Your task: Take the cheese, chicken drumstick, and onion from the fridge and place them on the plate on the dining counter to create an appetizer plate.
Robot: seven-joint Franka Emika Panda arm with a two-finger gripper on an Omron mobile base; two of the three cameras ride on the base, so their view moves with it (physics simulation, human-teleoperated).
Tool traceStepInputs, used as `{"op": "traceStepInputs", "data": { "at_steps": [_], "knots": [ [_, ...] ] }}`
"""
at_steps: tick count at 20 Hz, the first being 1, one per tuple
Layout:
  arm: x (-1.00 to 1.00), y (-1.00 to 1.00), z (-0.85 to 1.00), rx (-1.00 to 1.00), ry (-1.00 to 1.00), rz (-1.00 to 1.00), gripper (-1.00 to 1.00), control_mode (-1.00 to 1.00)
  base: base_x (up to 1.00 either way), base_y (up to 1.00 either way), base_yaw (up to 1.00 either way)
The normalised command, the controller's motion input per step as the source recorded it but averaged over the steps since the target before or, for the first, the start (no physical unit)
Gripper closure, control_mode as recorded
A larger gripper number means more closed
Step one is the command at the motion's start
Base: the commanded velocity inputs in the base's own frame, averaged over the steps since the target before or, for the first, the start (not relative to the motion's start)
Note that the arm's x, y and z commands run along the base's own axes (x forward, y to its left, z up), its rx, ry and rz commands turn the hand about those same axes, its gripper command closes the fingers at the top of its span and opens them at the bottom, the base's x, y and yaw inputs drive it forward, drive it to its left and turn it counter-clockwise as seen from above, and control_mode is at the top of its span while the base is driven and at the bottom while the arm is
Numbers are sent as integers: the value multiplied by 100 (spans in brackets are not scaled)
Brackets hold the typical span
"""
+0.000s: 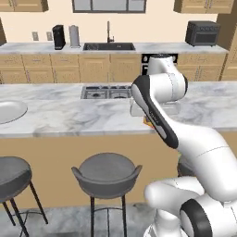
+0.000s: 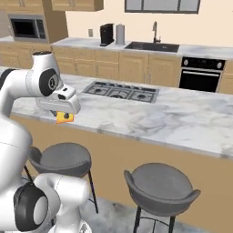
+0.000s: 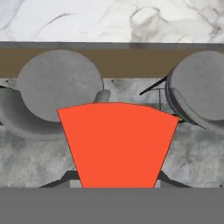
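The gripper [image 2: 63, 114] is closed on the cheese [image 3: 118, 144], which hangs directly beneath it above the tabletop [image 2: 182, 123] edge, with two grey stools [image 3: 57, 87] on the floor below.

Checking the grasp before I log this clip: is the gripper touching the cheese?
Touching. In the hand view the cheese sits between the gripper fingertips; the right base view shows it hanging under the hand above the floor.

The plate [image 1: 10, 111] on the dining counter [image 1: 69, 115] is cut off by the left base view's edge, and the cheese [image 2: 64, 118] is mostly hidden beneath the gripper [image 2: 63, 113] above that counter's edge.
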Motion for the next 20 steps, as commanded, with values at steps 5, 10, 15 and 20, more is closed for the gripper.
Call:
{"op": "traceStepInputs", "data": {
  "at_steps": [5, 10, 15, 20],
  "knots": [
    [0, 0, 0, 0, 0, 0, 100, 100, -13, 100, -9],
    [0, 0, 0, 0, 0, 0, 100, 100, -13, 100, -15],
    [0, 0, 0, 0, 0, 0, 100, 100, -6, 100, -22],
    [0, 0, 0, 0, 0, 0, 100, 100, -2, 100, -23]
  ]
}}
